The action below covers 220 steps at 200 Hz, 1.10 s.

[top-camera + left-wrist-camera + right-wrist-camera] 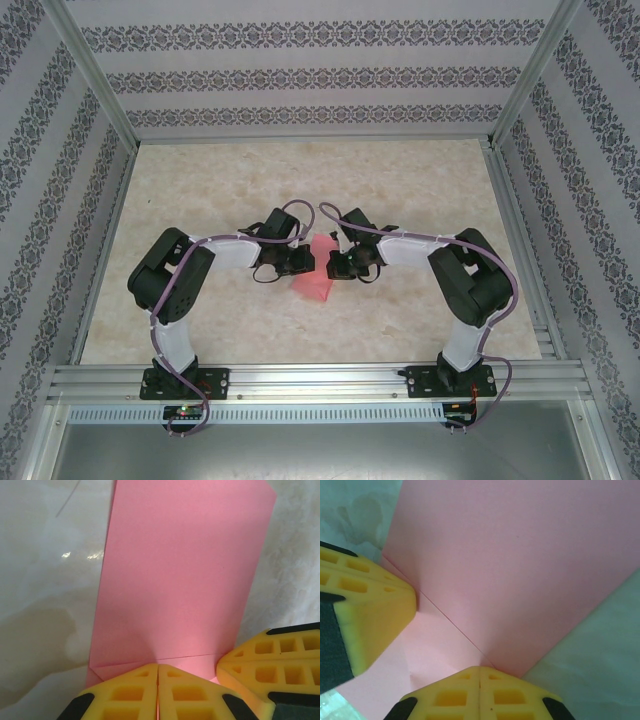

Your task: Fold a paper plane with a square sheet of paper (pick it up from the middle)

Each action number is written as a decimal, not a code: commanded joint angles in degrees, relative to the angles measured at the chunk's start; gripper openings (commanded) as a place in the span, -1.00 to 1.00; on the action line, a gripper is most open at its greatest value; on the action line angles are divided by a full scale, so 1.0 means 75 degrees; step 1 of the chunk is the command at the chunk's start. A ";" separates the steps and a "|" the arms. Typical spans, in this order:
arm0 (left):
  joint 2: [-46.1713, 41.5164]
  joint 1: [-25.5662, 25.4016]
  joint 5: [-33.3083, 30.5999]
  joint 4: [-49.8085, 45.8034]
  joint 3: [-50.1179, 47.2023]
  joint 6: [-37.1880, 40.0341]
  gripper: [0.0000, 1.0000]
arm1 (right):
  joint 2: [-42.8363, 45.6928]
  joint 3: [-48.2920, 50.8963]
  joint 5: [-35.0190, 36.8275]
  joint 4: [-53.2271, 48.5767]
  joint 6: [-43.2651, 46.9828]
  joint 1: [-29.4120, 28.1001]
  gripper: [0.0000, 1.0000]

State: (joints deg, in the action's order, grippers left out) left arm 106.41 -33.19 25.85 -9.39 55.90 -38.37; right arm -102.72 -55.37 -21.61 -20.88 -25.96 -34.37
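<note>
Left gripper is closing and right gripper is pinched shut on the creased pink paper, close together, mid table.

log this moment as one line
left tool: closing on paper | right tool: shut on paper | paper: pink, creased near tools, between both arms

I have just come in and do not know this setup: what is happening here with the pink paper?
Two robot arms are working on one pink sheet of paper at the middle of the table. The left pincer is closing and the right pincer is shut on the sheet, close beside each other. A crease runs across the paper near their fingertips. It is not yet a plane.
</note>
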 commanded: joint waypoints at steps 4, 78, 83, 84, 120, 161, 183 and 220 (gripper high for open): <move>0.0307 -0.0078 -0.0566 -0.0772 -0.0218 -0.0120 -0.82 | 0.0640 -0.0024 -0.0002 -0.0327 0.0102 0.0073 -0.86; 0.0355 -0.0084 -0.0537 -0.0484 -0.0433 -0.0332 -0.87 | 0.1178 0.0402 -0.0098 0.0121 -0.0692 -0.0768 -0.87; 0.0360 -0.0076 -0.0537 -0.0490 -0.0427 -0.0336 -0.87 | 0.1162 0.0406 -0.0074 0.0182 -0.0743 -0.0814 -0.87; 0.0358 -0.0075 -0.0538 -0.0487 -0.0431 -0.0340 -0.87 | 0.1154 0.0408 -0.0073 0.0194 -0.0756 -0.0829 -0.87; 0.0390 -0.0076 -0.0529 -0.0459 -0.0457 -0.0419 -0.90 | 0.0726 0.0203 0.0152 0.0359 -0.1070 -0.1100 -0.89; 0.0389 -0.0075 -0.0540 -0.0428 -0.0477 -0.0510 -0.91 | 0.0389 0.0046 0.0346 0.0409 -0.1262 -0.1241 -0.90; 0.0388 -0.0076 -0.0536 -0.0432 -0.0478 -0.0532 -0.92 | 0.0383 0.0035 0.0447 0.0363 -0.1274 -0.1243 -0.89; 0.0389 -0.0084 -0.0554 -0.0407 -0.0497 -0.0584 -0.93 | 0.0301 0.0006 0.0259 0.0504 -0.1332 -0.1242 -0.89</move>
State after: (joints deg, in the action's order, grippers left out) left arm 106.41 -33.19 26.06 -7.94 55.00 -42.11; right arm -99.55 -53.91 -19.70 -19.03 -34.92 -43.13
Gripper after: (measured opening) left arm 0.060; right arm 0.055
